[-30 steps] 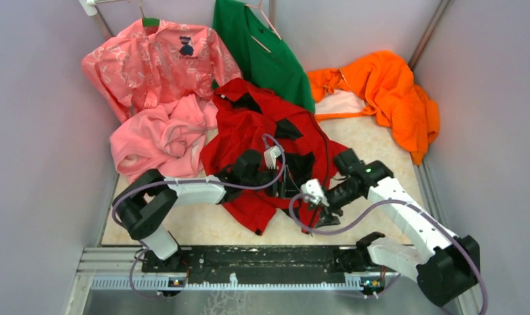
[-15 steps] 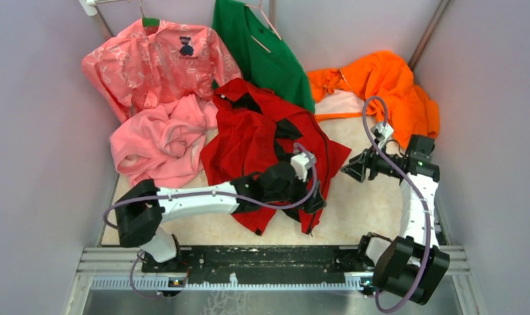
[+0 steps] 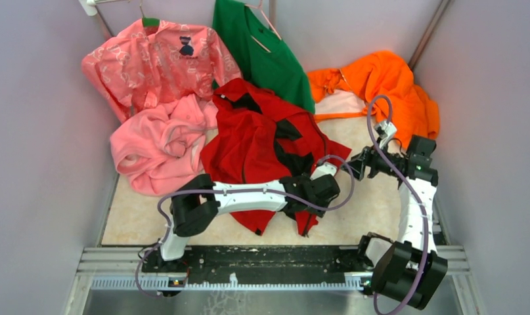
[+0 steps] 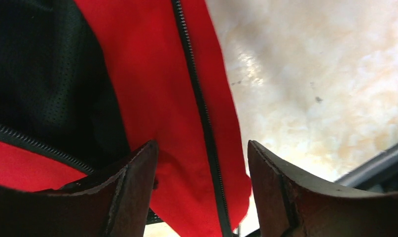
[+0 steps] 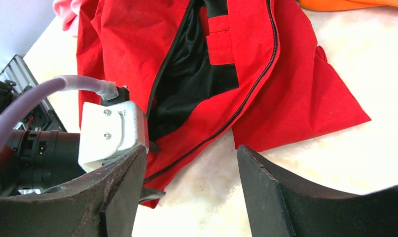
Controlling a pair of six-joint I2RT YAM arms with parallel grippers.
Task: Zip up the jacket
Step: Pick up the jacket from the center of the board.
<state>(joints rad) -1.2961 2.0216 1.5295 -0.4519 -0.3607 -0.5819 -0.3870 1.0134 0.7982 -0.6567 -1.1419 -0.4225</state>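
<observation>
The red jacket [image 3: 255, 141] lies crumpled in the middle of the table, front open, with black lining showing. My left gripper [image 3: 312, 199] hovers over its lower right flap. In the left wrist view the left gripper [image 4: 201, 165] is open, with red cloth [image 4: 152, 84] and the dark zipper [image 4: 197, 94] running between its fingers, which do not clamp them. My right gripper [image 3: 353, 167] sits just right of the jacket's edge. In the right wrist view the right gripper [image 5: 192, 170] is open over bare table, with the jacket [image 5: 275, 84] ahead of it.
Behind the jacket lie a pink patterned shirt [image 3: 150, 62], a pink fleece [image 3: 160, 141], a green top [image 3: 262, 52] and an orange garment [image 3: 393, 92]. Walls close in on both sides. A metal rail [image 3: 249, 259] runs along the near edge. The left wrist's white housing [image 5: 113, 128] is near the right fingers.
The left arm has reached rightward along the jacket's lower part to its right flap. The right gripper has left the jacket's lower edge and swung up to the right.
</observation>
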